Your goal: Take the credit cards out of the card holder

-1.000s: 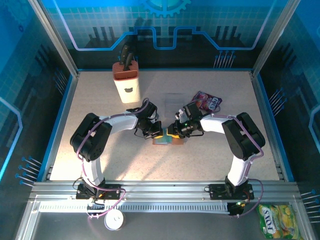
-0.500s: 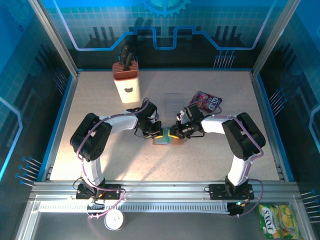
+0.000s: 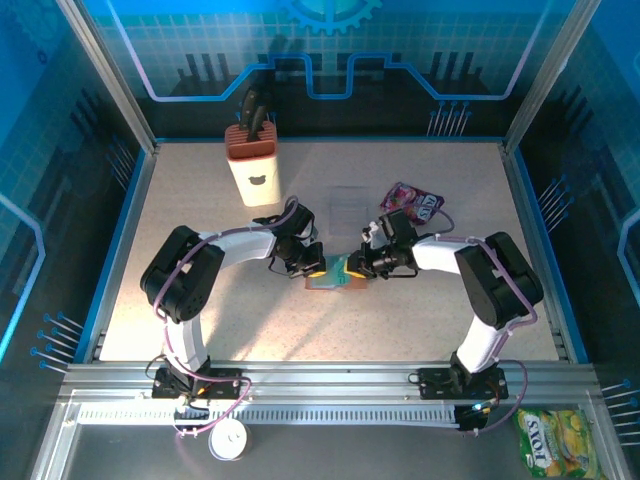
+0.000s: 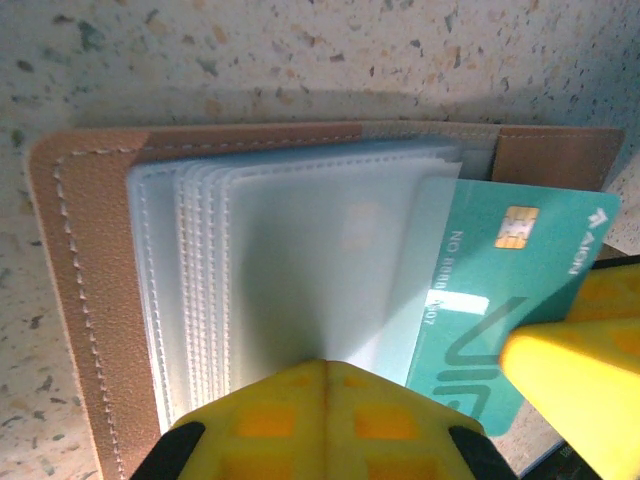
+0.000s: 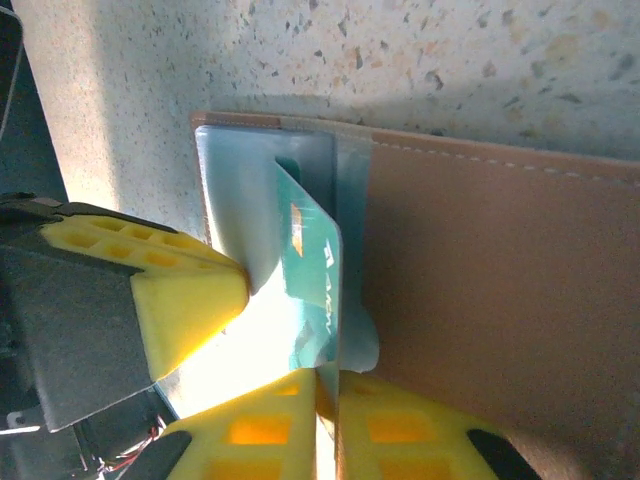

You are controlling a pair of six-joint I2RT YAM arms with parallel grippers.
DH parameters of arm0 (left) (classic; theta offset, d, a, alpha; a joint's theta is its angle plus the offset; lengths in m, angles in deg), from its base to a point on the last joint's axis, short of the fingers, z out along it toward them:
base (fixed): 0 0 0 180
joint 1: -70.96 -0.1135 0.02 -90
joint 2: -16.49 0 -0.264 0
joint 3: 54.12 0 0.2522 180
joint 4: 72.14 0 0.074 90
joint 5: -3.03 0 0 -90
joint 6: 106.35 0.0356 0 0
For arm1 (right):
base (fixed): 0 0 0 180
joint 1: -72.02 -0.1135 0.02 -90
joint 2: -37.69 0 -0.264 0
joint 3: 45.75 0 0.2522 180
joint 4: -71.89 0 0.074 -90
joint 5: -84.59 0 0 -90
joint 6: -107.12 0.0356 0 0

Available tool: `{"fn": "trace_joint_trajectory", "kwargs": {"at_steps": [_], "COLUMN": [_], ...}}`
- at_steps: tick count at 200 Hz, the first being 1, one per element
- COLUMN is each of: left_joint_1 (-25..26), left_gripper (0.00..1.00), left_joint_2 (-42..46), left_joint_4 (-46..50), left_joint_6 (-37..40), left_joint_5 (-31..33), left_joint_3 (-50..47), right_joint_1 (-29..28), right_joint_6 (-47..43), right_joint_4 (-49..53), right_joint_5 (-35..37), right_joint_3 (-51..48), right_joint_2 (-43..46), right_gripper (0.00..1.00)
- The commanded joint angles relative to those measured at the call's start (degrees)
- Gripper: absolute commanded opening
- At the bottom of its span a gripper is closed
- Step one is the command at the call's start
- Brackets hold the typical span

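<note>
**Teal card half out of the open holder**

The card holder (image 3: pixel 325 283) lies open on the speckled worktop (image 3: pixel 200 220), just below the middle of the overhead frame, between the two hands. In the left wrist view its tan leather cover runs along the left and top edges. A stack of clear plastic sleeves (image 4: pixel 300 250) fans across the middle. A teal credit card (image 4: pixel 510 270) with a gold chip sticks out of the sleeves toward the right of that frame.

The left hand (image 4: pixel 325 380) is clenched, its yellow fingers pressed together at bottom centre of its own view, with the tips resting on the sleeves. The right hand (image 5: pixel 328 385) is closing on the teal credit card. The card's edge runs into the seam between its yellow fingers at the bottom of the right wrist view.

Higher in the overhead frame, a knife block (image 3: pixel 255 165) stands at upper left and a purple snack packet (image 3: pixel 413 203) lies right of centre. Both are apart from the card holder.
</note>
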Motion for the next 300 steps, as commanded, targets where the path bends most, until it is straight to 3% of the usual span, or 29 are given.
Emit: {"fn": "trace_joint_trajectory", "kwargs": {"at_steps": [1,57,69,145,186,243,300], "left_joint_1": [-0.09,0.04,0.03,-0.65,-2.14,-5.33,-7.65], "left_gripper": [0.0,0.0,0.0,0.03,0.03,0.04,0.04], "left_joint_2": [0.2,3.21,3.64,6.87,9.09,11.49,12.44], "left_joint_4": [0.4,-0.83,0.53,4.07,1.77,1.92,1.64], "left_joint_6": [0.19,-1.37,-0.84,0.28,-0.28,-0.27,-0.07], "left_joint_5": [0.41,-1.63,-1.41,0.37,2.19,2.48,1.67], "left_joint_3": [-1.17,0.92,2.14,6.65,5.12,3.48,1.8], "right_joint_1": [1.26,1.71,1.71,1.71,1.69,1.37,0.75], "right_joint_6": [-2.22,-8.09,-10.46,-35.75,-50.57,-71.3,-85.25], "right_joint_4": [2.99,10.41,12.73,36.14,45.66,50.67,58.31], "right_joint_5": [0.92,1.71,2.35,15.27,26.1,28.99,30.77], "right_joint_3": [-0.92,2.55,3.14,22.13,33.35,44.79,58.37], "right_joint_2": [3.13,6.98,7.61,6.72,2.0,-4.97,-14.75], "right_gripper": [0.12,0.11,0.06,0.0,0.0,0.0,0.0]}}
